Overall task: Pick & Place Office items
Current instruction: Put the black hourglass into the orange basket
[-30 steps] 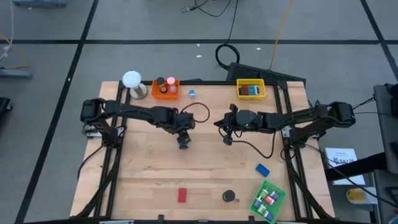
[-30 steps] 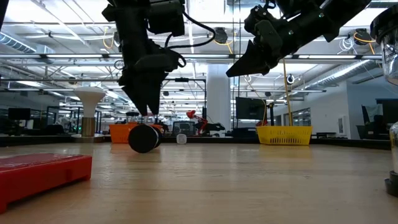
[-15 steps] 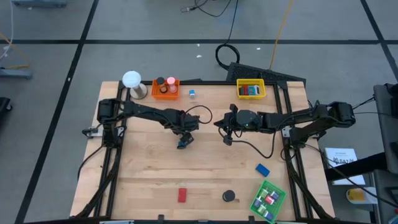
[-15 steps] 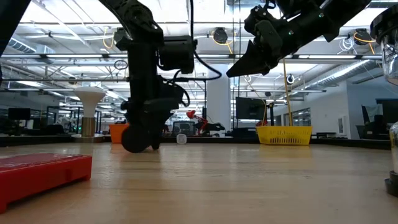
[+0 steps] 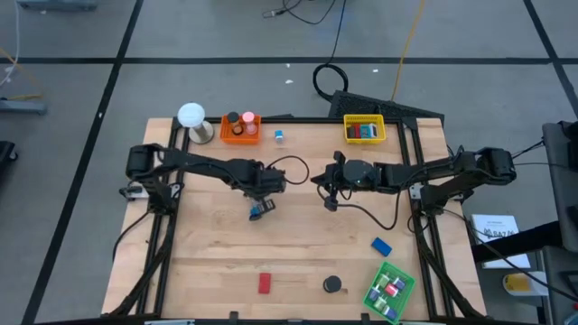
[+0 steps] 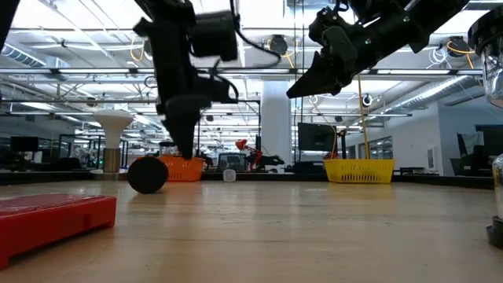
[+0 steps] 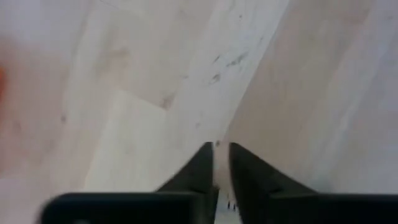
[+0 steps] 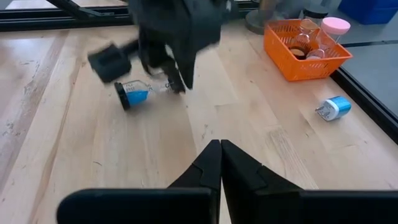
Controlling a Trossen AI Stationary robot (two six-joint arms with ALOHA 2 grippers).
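The left tool (image 5: 263, 200) is held over mid-counter, its fingers (image 7: 202, 168) nearly together and empty. Just beside it a black-capped blue bottle (image 5: 260, 211) lies on the counter (image 5: 298, 248). The right tool (image 5: 327, 199), fingers pressed together, is raised nearby on the right.
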